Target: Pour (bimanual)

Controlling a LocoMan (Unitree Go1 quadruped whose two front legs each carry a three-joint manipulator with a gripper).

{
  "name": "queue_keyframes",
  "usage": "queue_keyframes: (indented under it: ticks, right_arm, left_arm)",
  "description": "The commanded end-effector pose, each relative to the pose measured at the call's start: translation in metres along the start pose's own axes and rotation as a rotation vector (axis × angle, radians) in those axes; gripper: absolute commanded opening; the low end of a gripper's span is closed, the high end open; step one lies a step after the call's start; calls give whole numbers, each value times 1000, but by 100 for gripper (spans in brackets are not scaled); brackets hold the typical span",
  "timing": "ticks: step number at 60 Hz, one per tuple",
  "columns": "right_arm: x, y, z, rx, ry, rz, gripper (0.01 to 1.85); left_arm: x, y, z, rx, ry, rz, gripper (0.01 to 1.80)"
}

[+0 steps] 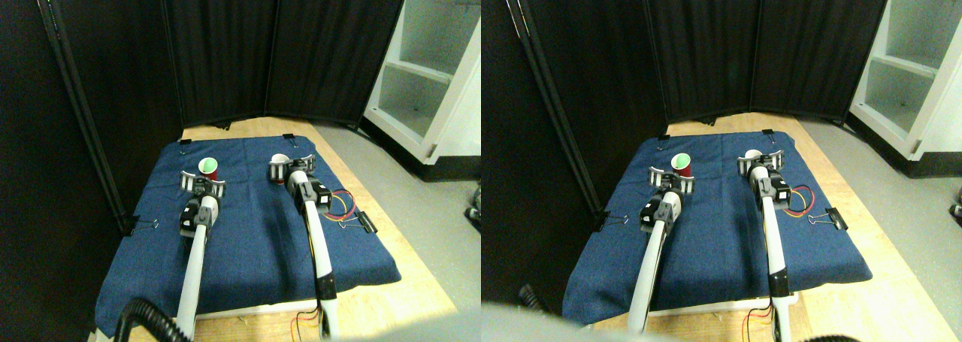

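Black folding screens [248,49] closed off the back and left of the scene; a white shelf unit [428,71] stood at the right on grey floor [421,207].

Surface: a wooden board [376,297] carried a blue cloth [255,237], pinned at its edges by black binder clips, one at the left edge [129,225], one at the right edge [367,222], and two small ones along the far edge.

Task items: a red cup [208,167] with a greenish inside stood upright on the far left part of the cloth. A second cup [279,161], pale-rimmed, stood upright on the far middle part, well apart from the first.

Left gripper [203,183]: at the end of a pale limb reaching up from the bottom edge. Its pale striped jaws were spread apart just in front of the red cup, whose base lay between or just behind them; whether they touched it could not be told.

Right gripper [291,166]: at the end of the other pale limb. Its jaws also stood apart, with the second cup at their left side, seemingly in contact; a firm clamp could not be told.

Other items: red and yellow wires [340,205] looped on the cloth to the right of the right limb, near the right-edge clip. More wires [301,323] hung at that limb's base. A black corrugated hose [143,316] curved at the bottom left.
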Motion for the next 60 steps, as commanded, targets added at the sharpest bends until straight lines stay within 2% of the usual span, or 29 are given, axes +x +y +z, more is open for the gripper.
queue_keyframes:
  ticks: [1,7,14,21,22,23,25,29,33,39,45,56,57,60]
  right_arm:
    - [-10,14,1,16,-13,58,153]
    - [-15,18,0,31,-16,84,136]
    - [-21,25,-3,1,-57,149,104]
    - [-24,30,-5,-5,-88,202,85]
    - [-25,32,-5,-4,-111,236,70]
    - [-25,32,-5,-4,-111,236,70]
    - [-27,35,-6,-33,-145,254,52]
    - [-29,36,-6,-52,-162,267,34]
    - [-30,38,-5,-90,-169,294,33]
    - [-30,38,-5,-101,-198,303,33]
    - [-28,37,-3,-123,-194,310,33]
    - [-25,33,-2,-134,-209,298,33]
    - [-25,33,-1,-133,-207,298,33]
    - [-24,33,0,-156,-212,302,33]
  left_arm:
    - [-10,-16,-1,2,8,-72,146]
    - [-16,-25,-3,26,-7,-105,137]
    - [-24,-36,-7,13,-18,-146,102]
    - [-27,-44,-9,17,-10,-192,84]
    - [-28,-47,-9,15,-13,-211,74]
    - [-28,-47,-9,15,-13,-211,74]
    - [-29,-51,-10,21,-18,-234,59]
    - [-31,-56,-12,31,-27,-261,45]
    - [-32,-59,-14,37,-51,-291,33]
    - [-31,-62,-16,75,-81,-321,33]
    - [-26,-62,-14,100,-96,-335,33]
    - [-21,-56,-9,265,-113,-341,33]
    - [-22,-55,-8,284,-114,-333,42]
    - [-21,-53,-6,309,-113,-325,90]
